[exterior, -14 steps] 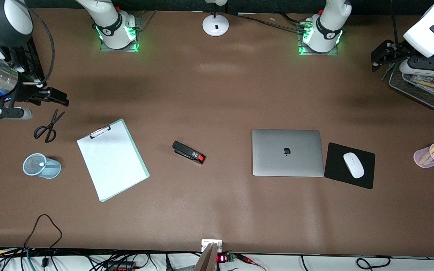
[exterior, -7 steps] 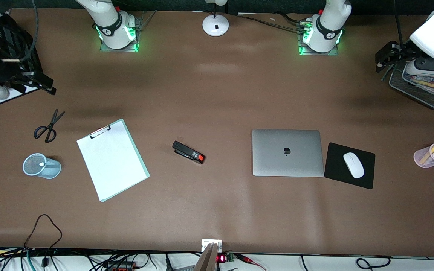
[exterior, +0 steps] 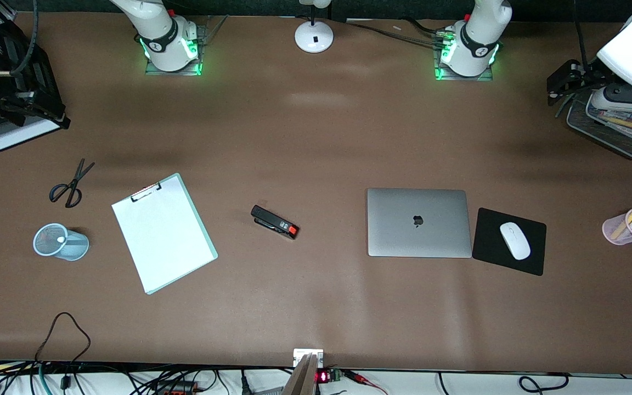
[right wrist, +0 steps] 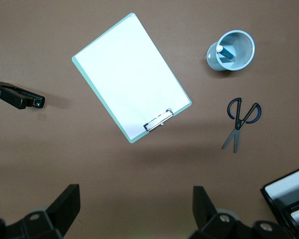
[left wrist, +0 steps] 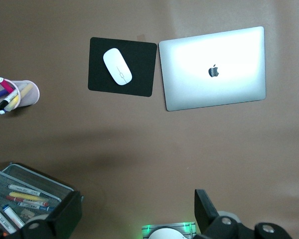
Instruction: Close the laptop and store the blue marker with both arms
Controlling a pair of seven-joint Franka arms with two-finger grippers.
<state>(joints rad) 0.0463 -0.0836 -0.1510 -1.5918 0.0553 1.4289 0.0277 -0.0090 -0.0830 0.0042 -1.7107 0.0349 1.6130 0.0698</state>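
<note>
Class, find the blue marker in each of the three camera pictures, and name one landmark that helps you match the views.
Front view: blue marker stands in the blue mesh cup, nearer the camera than the scissors.
Left wrist view: not in it.
Right wrist view: blue marker in the same cup.
Shared landmark: the clipboard beside the cup, also in the right wrist view.

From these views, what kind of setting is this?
Likely a mock office desk in a robot lab: closed silver-grey laptop, white mouse on black pad, white clipboard, and two white robot arm bases bolted to the brown table.

The closed laptop (exterior: pixel 418 222) lay beside the mouse pad (exterior: pixel 491 247), which carried the mouse (exterior: pixel 514 240); the stapler (exterior: pixel 274 221) lay toward the right arm's end.
</note>
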